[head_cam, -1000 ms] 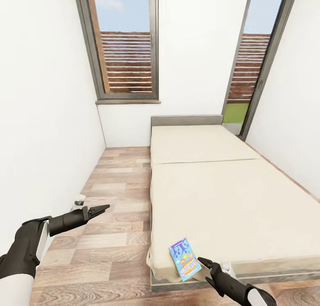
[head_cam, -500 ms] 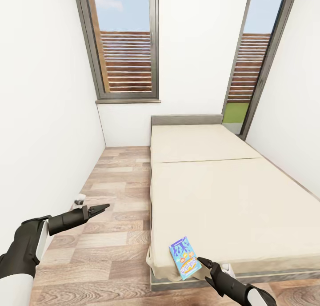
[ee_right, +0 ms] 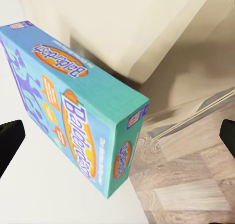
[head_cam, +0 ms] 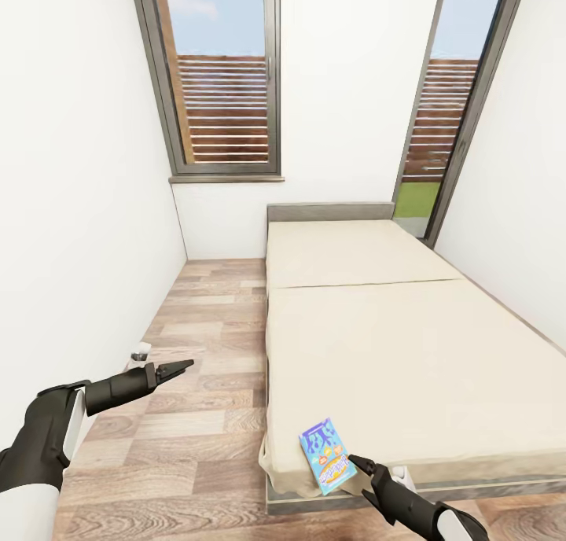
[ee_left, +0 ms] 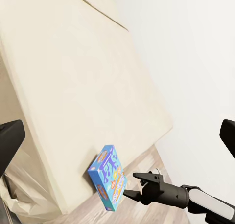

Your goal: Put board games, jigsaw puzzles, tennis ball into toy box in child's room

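Blue board game [head_cam: 325,456] lies at the beige bed's [head_cam: 409,352] near corner.
The right gripper [head_cam: 355,464] nears it, spread open; the left gripper [head_cam: 179,366] is also open over the floor.

The bed [head_cam: 409,344] is covered in plain matt beige cloth. The floor [head_cam: 196,415] is laid in grained wood planks. The board game [ee_right: 73,111] is finished in smooth, slightly glossy printed cardboard.
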`<state>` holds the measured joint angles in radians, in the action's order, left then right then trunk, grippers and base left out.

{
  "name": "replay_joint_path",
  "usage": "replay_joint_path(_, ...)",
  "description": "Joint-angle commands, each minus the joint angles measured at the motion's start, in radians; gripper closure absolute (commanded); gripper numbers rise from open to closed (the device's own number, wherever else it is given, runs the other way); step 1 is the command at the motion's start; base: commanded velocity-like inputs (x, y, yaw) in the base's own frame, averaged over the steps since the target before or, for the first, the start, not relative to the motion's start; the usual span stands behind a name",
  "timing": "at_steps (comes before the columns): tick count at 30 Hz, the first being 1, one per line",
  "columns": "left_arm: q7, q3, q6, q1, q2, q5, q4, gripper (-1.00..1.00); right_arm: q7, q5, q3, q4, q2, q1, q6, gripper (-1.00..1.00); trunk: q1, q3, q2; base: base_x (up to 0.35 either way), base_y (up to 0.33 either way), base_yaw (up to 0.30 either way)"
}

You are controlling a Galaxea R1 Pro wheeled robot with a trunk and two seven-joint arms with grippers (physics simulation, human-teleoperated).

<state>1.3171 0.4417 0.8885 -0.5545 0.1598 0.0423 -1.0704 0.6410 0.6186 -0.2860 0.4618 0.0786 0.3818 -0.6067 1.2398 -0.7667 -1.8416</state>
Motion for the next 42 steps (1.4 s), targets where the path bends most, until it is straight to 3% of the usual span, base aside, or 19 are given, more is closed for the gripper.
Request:
replay_joint_path(1, 0.007, 0.002, 0.01, -0.001, 0.0, 0.005, 0.0, -1.0, 0.001, 0.003, -0.004, 0.0, 0.0, 0.001, -0.008, -1.0, 0.0, -0.001, 0.0, 0.0, 0.0, 0.0)
replay_joint_path(42, 0.007, 0.002, 0.009, -0.001, 0.0, 0.005, 0.0, -1.0, -0.005, -0.001, -0.002, 0.0, -0.005, 0.0, -0.013, -1.0, 0.0, -0.001, 0.0, 0.012, 0.02, 0.0)
